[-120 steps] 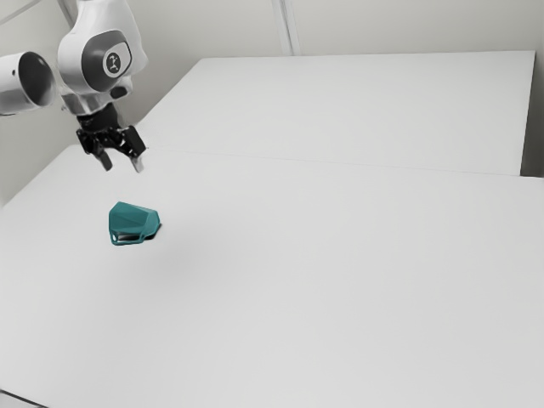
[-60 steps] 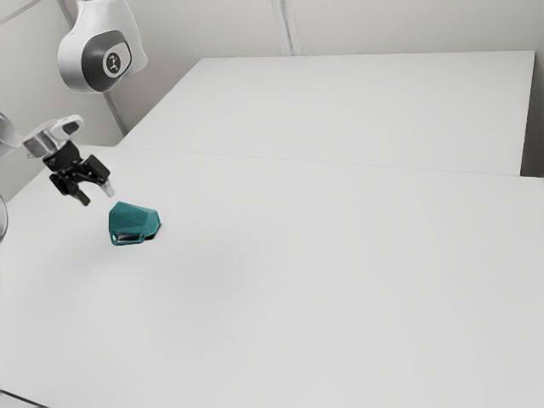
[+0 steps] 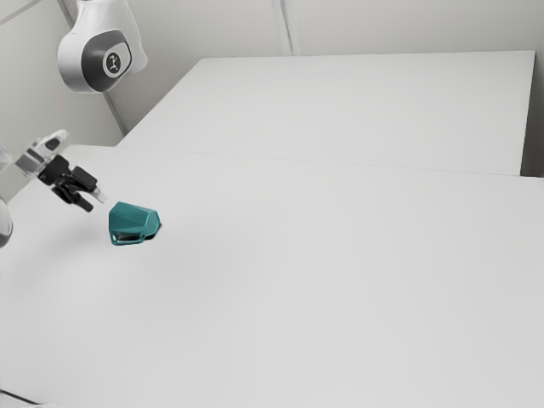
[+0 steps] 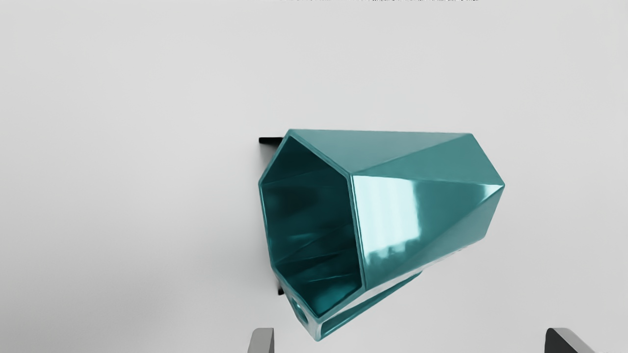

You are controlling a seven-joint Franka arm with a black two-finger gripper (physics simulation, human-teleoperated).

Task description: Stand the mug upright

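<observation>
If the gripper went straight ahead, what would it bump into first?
Probably the teal mug, lying on its side ahead of the open gripper, though depth is unclear and the table might come first.

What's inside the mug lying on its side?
Inside the mug, the wrist view shows dark, faceted teal walls with faint glints. The mug's outer side covers the deepest part of the interior, so what is there can't be seen.

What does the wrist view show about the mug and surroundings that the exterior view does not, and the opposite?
Wrist view: the mug's hollow inside, through its open mouth.
Exterior view: the arm's white-and-grey link and the pale wall.
Both: the mug lying on its side, its handle, the table, the open gripper.
</observation>
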